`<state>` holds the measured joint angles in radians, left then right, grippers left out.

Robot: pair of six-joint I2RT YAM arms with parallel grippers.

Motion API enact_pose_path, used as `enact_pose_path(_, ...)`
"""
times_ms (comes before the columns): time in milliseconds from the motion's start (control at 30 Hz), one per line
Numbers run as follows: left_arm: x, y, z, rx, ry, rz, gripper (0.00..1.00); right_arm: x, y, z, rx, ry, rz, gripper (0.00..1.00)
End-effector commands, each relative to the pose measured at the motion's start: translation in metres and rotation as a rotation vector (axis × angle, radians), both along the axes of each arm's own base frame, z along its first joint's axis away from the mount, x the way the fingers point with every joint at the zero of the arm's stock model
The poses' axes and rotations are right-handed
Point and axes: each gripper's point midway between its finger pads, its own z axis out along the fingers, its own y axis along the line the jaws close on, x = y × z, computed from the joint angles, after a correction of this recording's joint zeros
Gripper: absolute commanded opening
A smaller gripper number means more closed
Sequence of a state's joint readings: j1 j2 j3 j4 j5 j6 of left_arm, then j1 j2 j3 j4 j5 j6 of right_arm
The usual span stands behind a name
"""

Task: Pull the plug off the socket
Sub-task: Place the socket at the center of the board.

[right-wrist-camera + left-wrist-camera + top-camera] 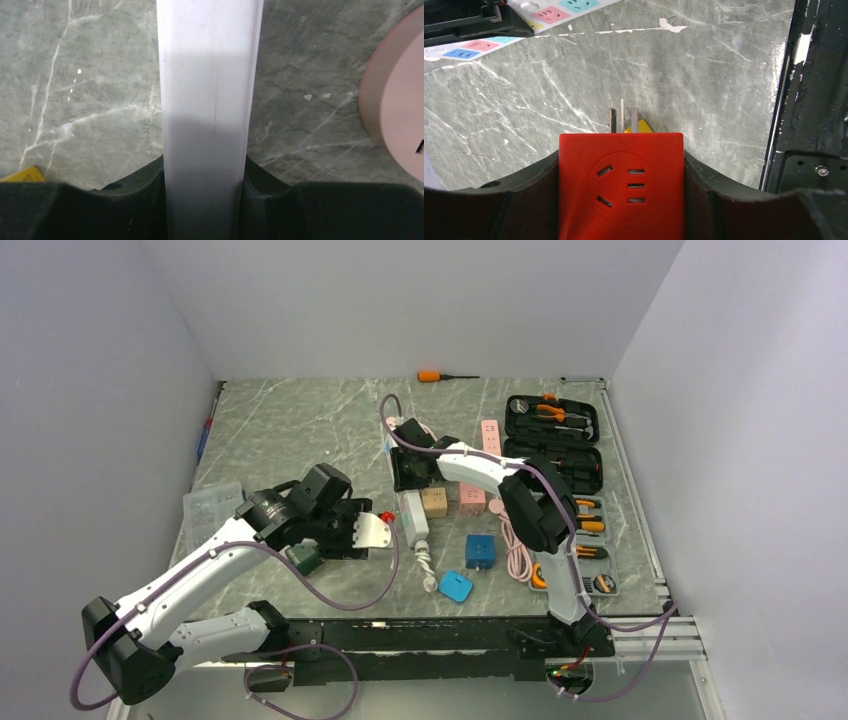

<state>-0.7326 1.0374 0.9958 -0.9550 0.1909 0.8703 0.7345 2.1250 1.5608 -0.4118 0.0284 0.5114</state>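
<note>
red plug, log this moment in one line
red plug: prongs bare | left pincer: shut on it | right pincer: shut on white strip

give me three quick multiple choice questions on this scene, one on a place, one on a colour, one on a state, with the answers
1. Where on the grey marble table does the orange-handled screwdriver lie?
A) far edge B) near edge C) left edge
2. What colour is the square plastic plug block in the left gripper?
A) blue B) red C) pink
3. The plug block's metal prongs are:
A) plugged into a socket B) bare, out of any socket C) snapped off

1 A, it lies by the back wall; 2 B, the left wrist view shows red; 3 B, only table and the corner of a yellow thing show behind them.
</note>
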Motion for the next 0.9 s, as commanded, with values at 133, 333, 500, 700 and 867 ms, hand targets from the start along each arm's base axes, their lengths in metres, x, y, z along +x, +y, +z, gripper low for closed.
enact_pose_path(133,0.003,-0.008,0.006,-0.038,-0.015,-0.006,0.0,0.038,0.011,0.011,-0.021,-0.104,0.052,0.0)
enact_pose_path(333,-0.005,-0.007,-0.003,-0.056,0.027,0.012,0.0,0.077,0.055,0.043,0.141,-0.148,0.044,0.0)
enact_pose_path(500,-0.015,-0.004,-0.017,-0.054,0.086,0.035,0.0,0.108,0.066,0.055,0.355,-0.118,-0.062,0.0)
enact_pose_path(700,-0.021,-0.002,-0.036,-0.022,0.175,0.095,0.0,0.132,0.067,0.044,0.451,-0.082,-0.132,0.21)
enact_pose_path(867,-0.023,-0.014,-0.052,-0.06,0.237,0.124,0.0,0.132,0.063,0.048,0.439,-0.089,-0.108,0.72)
